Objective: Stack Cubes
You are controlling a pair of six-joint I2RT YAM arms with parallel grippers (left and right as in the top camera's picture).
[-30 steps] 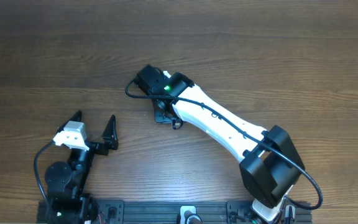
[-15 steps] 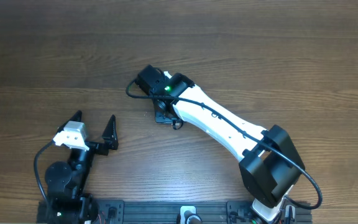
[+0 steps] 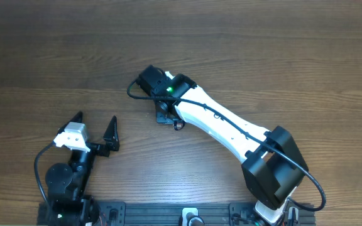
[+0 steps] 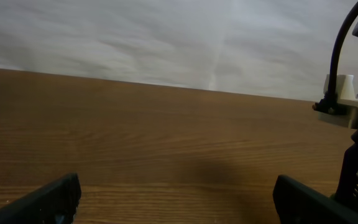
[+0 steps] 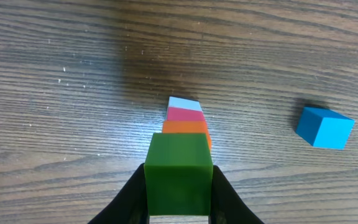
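A green cube (image 5: 179,173) is pinched between the two fingers of the right gripper (image 5: 179,194), which are pressed against its opposite sides. Directly beneath it a stack of three cubes is seen from above: an orange cube (image 5: 187,129) on top, a pink cube (image 5: 184,114) under it, and a pale blue cube (image 5: 184,103) at the bottom, on the wooden table (image 5: 55,93). The step in hand is judged to be the placing of the green cube as the fourth layer. Whether it is already touching the orange cube cannot be told.

For the next move, the green cube would need to be squared over the orange one and set down flat before the fingers are spread, since a push to one side could topple the narrow stack.

Well apart from the stack, a bright blue cube (image 5: 324,127) lies alone on the table, tilted and not yet stacked. Nothing is seen between it and the stack.

Farthest off, near its own base, the left gripper (image 3: 95,118) is held with fingers spread wide and nothing between them.
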